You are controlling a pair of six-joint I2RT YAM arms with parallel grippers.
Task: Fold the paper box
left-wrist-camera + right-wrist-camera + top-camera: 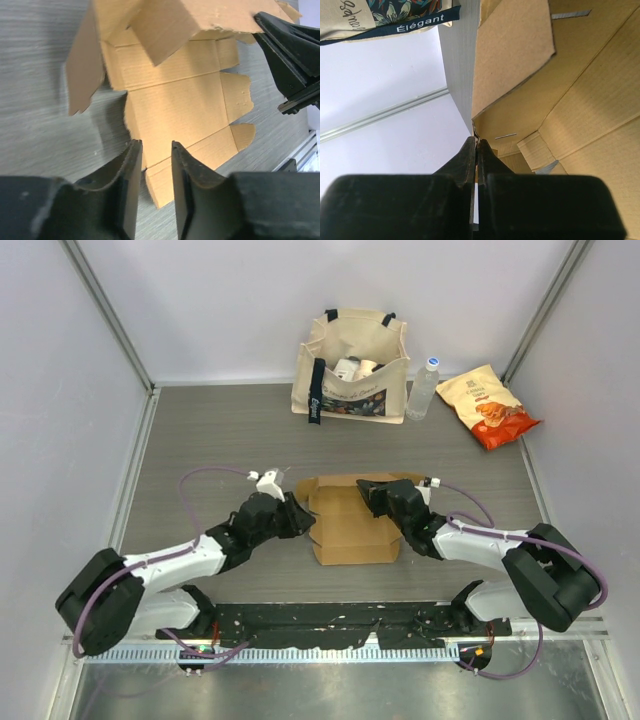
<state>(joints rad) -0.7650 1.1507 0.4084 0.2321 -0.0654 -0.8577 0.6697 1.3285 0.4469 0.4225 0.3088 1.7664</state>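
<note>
The paper box [352,522] is a plain brown cardboard piece lying mid-table, partly raised at its far edge. In the left wrist view the paper box [180,107] shows creased panels and side tabs. My left gripper [298,517] is at the box's left edge, open, its fingers [131,165] beside the middle of that edge without gripping. My right gripper [367,490] is at the middle of the box's far edge, shut on a raised flap edge. In the right wrist view the right gripper [477,144] pinches the cardboard wall [512,55]. The right gripper also shows in the left wrist view [287,55].
A beige printed tote bag [350,368] stands at the back, with a clear water bottle [423,390] to its right and a yellow-orange snack packet [487,405] beyond that. Metal rails run along the table's sides and front edge [320,650].
</note>
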